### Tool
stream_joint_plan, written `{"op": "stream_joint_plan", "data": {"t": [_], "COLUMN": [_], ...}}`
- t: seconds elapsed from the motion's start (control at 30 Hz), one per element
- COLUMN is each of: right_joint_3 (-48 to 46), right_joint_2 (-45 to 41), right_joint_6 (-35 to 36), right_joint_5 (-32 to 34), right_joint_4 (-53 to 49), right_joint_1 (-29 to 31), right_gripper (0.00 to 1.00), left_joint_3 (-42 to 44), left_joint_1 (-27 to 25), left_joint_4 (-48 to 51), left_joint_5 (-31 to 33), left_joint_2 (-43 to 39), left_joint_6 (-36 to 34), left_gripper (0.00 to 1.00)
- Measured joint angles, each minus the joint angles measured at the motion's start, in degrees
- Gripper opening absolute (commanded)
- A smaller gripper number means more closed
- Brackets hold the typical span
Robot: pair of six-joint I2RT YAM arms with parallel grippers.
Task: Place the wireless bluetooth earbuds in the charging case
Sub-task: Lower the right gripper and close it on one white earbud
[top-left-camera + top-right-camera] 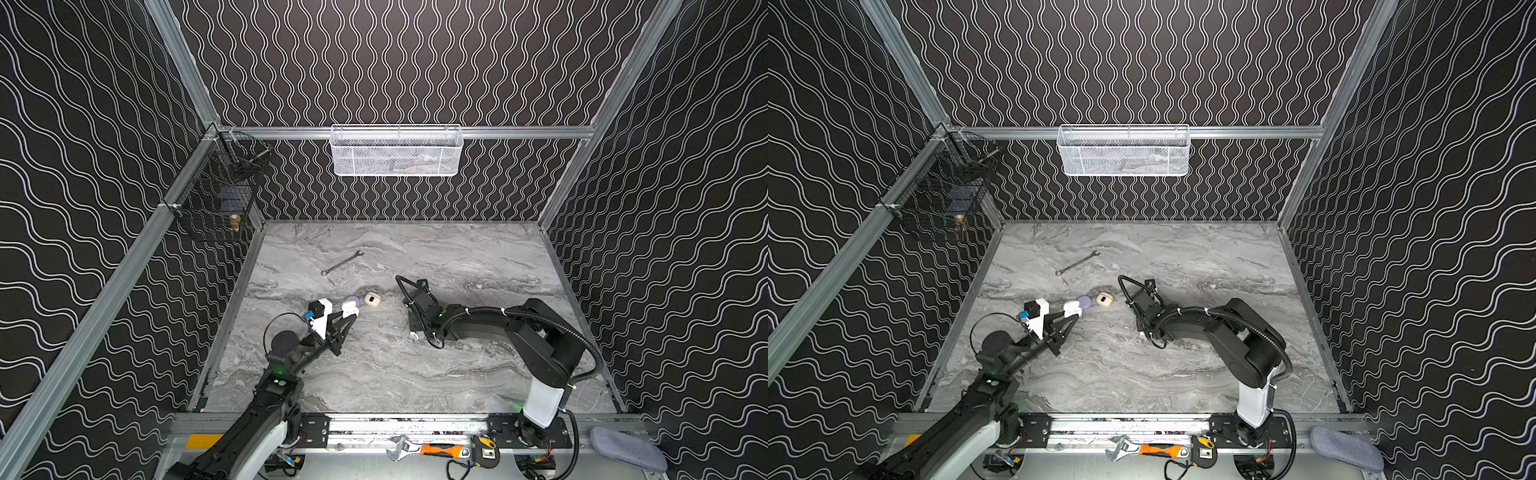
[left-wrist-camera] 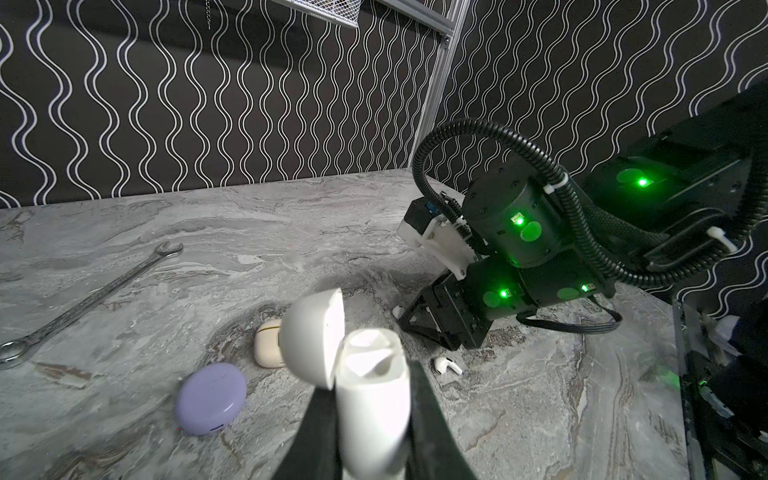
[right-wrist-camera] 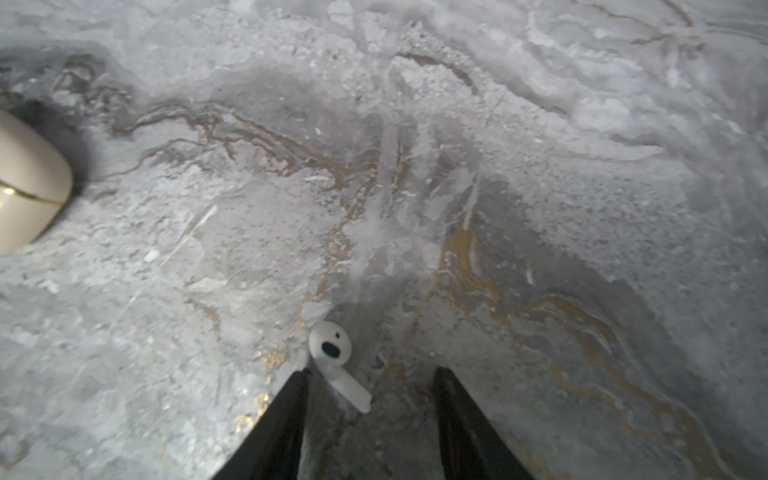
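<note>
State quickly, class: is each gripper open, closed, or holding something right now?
Left gripper: closed on the white charging case, lid open.
Right gripper: open, holding nothing; a white earbud lies on the table at its fingertips.

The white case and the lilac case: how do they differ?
The white case is clamped in the left gripper; the lilac case lies free on the table. The white case has its lid open; the lilac case is shut. The white case is oblong, the lilac case a flat oval. Both are smooth and rounded.
</note>
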State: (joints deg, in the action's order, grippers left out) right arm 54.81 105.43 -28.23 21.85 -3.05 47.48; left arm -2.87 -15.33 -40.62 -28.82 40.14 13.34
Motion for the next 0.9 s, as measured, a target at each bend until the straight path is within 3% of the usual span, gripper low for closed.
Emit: {"op": "stream_joint_plan", "data": {"t": [0.2, 0.57, 0.7, 0.9], "right_joint_3": [-0.5, -1.5, -1.6, -1.6], "right_joint_2": [-0.5, -2.3, -3.7, -6.2], "right_joint_6": [0.4, -1.3, -2.0, -2.6], "right_joint_5": [-3.1, -7.1, -6.5, -2.5], "right_joint_4": [1.6, 0.9, 0.1, -0.4], "right_joint_1": [0.3, 1.2, 1.3, 1.3], "right_gripper": [0.38, 0.28, 0.29, 0.46], "left_joint_3": [0.0, 0.0, 0.0, 0.0], "left_joint_1": [0.0, 0.0, 0.0, 0.0], "left_joint_4": [0.0, 0.0, -0.1, -0.7], "left_joint_5": [0.0, -0.2, -0.4, -1.9], "left_joint_2": [0.3, 0.9, 1.4, 1.6], "left_joint_6": [0.0, 0.0, 0.0, 0.0], "left_gripper": [0.00, 0.00, 0.00, 0.00]}}
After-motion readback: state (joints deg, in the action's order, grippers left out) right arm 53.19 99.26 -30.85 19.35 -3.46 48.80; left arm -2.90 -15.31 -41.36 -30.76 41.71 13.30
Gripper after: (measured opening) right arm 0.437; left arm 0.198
